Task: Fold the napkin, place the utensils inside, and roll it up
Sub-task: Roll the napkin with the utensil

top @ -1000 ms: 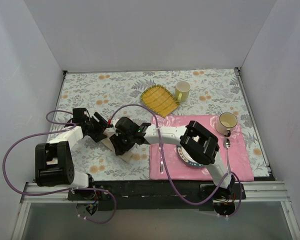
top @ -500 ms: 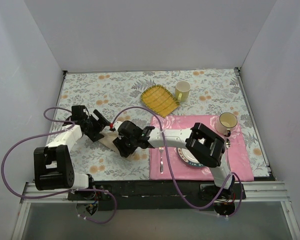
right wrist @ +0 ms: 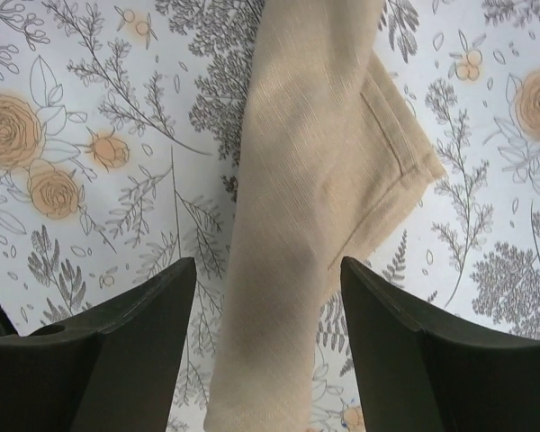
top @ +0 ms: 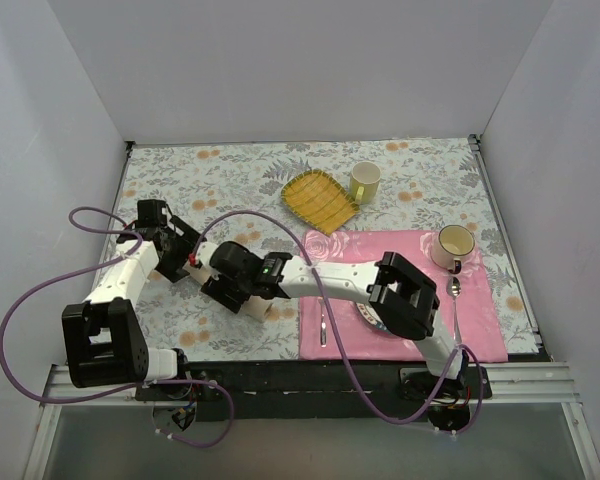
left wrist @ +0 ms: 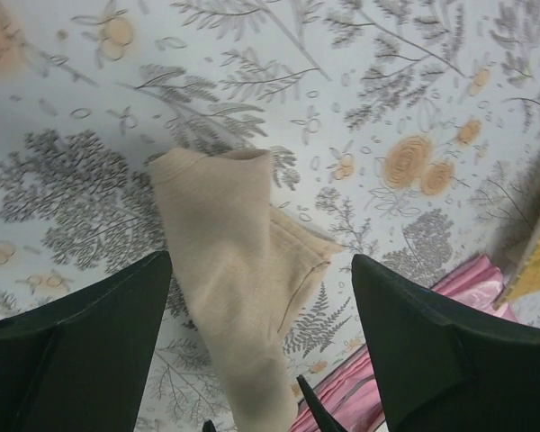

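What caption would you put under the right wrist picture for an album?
Open right gripper poised over the rolled beige napkin on a floral tablecloth.

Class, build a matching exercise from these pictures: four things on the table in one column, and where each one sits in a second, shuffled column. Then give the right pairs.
Column 1
1. napkin
2. yellow checked cloth
3. cream cup
4. spoon

Column 2
A. lying on the pink placemat, just nearer than the cup
B. beside the yellow-green mug
C. straddled by the open left gripper and the open right gripper
D. standing at the placemat's far right corner

Pairs: 1-C, 2-B, 3-D, 4-A
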Motion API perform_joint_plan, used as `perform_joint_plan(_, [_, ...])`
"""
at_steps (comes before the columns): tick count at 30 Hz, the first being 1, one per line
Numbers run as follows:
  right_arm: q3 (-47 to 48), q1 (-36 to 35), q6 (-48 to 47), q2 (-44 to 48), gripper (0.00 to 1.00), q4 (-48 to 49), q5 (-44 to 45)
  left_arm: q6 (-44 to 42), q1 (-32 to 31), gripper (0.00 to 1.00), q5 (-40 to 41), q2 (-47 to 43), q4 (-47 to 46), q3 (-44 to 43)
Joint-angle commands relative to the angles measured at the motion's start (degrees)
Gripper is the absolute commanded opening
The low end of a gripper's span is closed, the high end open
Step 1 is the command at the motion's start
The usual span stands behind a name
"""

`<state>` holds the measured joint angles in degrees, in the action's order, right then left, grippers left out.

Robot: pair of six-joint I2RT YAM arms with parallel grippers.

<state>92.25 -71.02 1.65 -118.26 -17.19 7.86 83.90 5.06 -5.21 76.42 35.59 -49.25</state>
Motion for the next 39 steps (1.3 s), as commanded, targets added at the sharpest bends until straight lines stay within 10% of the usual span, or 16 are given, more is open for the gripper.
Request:
perform_joint_plan(1, [7.67, -2.36, -4.99, -5.39, 0.73, -2.67, 4.96, 5.39, 0.04, 0.81, 6.97, -1.01, 7.64, -1.72])
perform_joint_plan(18, [5.84, -3.95, -6.04, -10.41, 0.66, -0.48, 14.55, 6.19, 0.13, 0.82, -0.14, -3.21, 8.09, 2.67])
perform_joint_plan(26, [5.57, -3.33, -2.81, -11.82, 0.44, 1.11, 14.82, 3.12, 0.13, 0.84, -2.96, -4.27, 8.17, 3.37])
perform_joint_plan(39, [-6.98, 6.86, 21.44, -5.06, 0.19, 14.71, -19.31, -0.23, 0.04, 0.84, -9.81, -1.63, 4.40, 5.13])
